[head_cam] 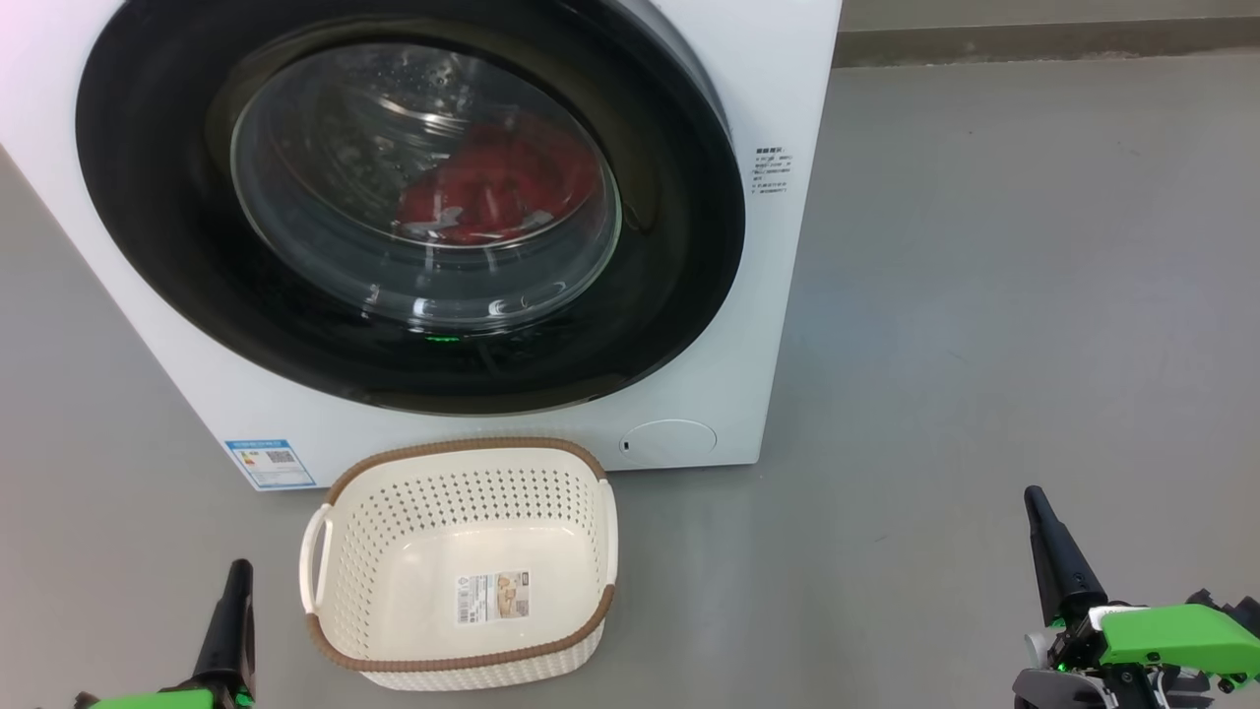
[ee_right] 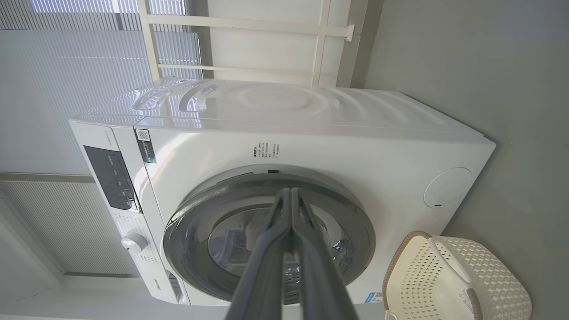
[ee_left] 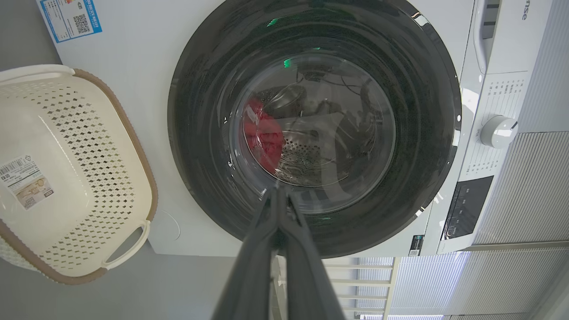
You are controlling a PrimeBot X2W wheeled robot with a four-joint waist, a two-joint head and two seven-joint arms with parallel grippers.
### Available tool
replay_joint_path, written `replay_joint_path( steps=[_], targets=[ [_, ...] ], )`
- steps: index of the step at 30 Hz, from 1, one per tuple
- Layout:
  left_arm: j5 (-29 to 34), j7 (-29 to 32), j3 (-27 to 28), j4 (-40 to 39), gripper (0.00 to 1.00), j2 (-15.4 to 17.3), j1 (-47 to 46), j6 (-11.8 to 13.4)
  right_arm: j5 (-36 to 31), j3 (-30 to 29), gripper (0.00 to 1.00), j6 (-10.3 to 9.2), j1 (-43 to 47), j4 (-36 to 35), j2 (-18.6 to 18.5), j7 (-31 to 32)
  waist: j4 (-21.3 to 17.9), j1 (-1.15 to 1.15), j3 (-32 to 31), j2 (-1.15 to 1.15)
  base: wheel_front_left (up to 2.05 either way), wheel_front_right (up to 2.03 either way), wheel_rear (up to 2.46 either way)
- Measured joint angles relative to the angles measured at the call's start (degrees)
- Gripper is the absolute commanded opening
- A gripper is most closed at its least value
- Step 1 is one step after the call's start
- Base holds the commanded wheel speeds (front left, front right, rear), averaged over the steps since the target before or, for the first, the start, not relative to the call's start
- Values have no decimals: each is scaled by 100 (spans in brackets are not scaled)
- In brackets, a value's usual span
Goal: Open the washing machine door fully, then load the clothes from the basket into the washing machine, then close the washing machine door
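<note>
Black and pressed tight together, gripping nothing, the long fingers of the left gripper (head_cam: 239, 573) pointed forward at the lower left. Those of the right gripper (head_cam: 1034, 500) did likewise at the lower right. Just beside the left gripper, on the grey floor (head_cam: 984, 295), sat the small cream-white perforated plastic basket (head_cam: 463, 445), empty, its long axis running left to right. Beyond it the large round glossy black washing machine door (head_cam: 148, 197) lay flush against the big white boxy washing machine (head_cam: 778, 98), with the bright red clothes (head_cam: 502, 187) behind its glass. The door lay ahead, nearer the left arm, and no step seemed left.
</note>
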Motion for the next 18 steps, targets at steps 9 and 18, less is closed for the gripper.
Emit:
replay_joint_path(
  steps=[9, 18],
  targets=[
    [-165, 49, 19, 15, 0, -5, -62, 0, 180, -55, 0, 0, 1, -3, 26, 44, -1, 0, -4, 0, 0, 0, 0],
    [-165, 51, 27, 15, 0, -27, -70, 0, 180, -67, 0, 0, 1, -4, 34, 44, -1, 0, -4, 0, 0, 0, 0]
  ],
)
